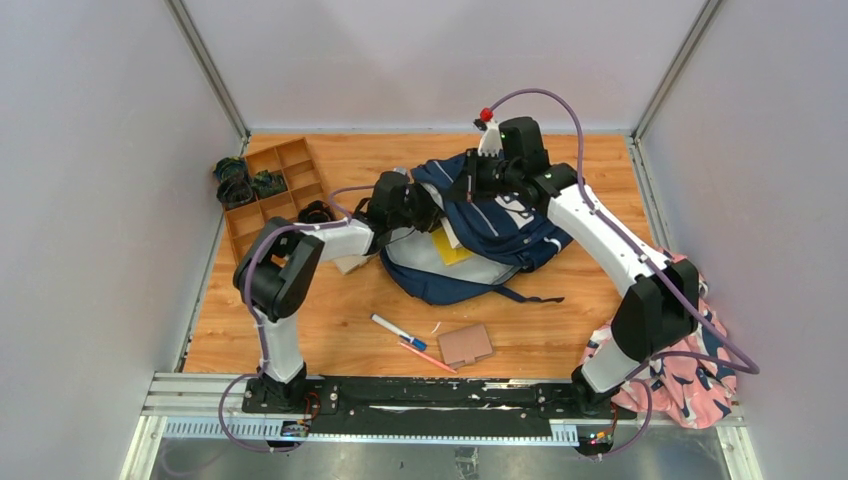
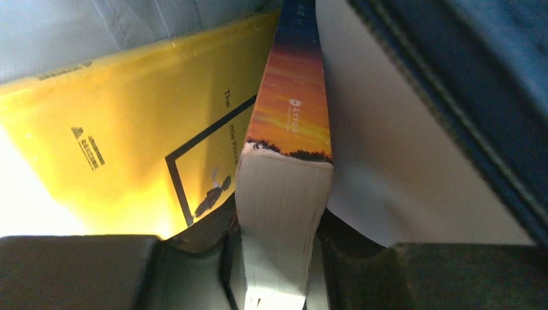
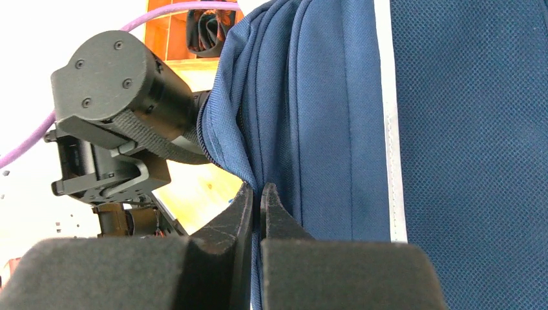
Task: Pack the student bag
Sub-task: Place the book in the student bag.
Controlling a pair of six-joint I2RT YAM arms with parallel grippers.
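The navy student bag point(image 1: 500, 225) lies open in the middle of the table, its pale lining facing the near side. My left gripper point(image 2: 278, 258) is opening around a thick book with an orange sunset spine point(image 2: 287, 116) inside the bag's mouth, beside a yellow book point(image 2: 129, 148) and a white book point(image 2: 381, 161). In the top view the left gripper point(image 1: 432, 215) is at the bag's opening. My right gripper point(image 3: 256, 194) is shut on the bag's navy fabric edge point(image 3: 271, 116) and holds it up at the far side point(image 1: 480, 170).
A white-and-blue marker point(image 1: 398, 331), an orange pen point(image 1: 428, 356) and a brown card wallet point(image 1: 465, 344) lie on the wood near the front. A wooden divider tray point(image 1: 265, 195) with dark items stands at the back left. A pink-and-navy cloth bundle point(image 1: 690, 375) lies at the right edge.
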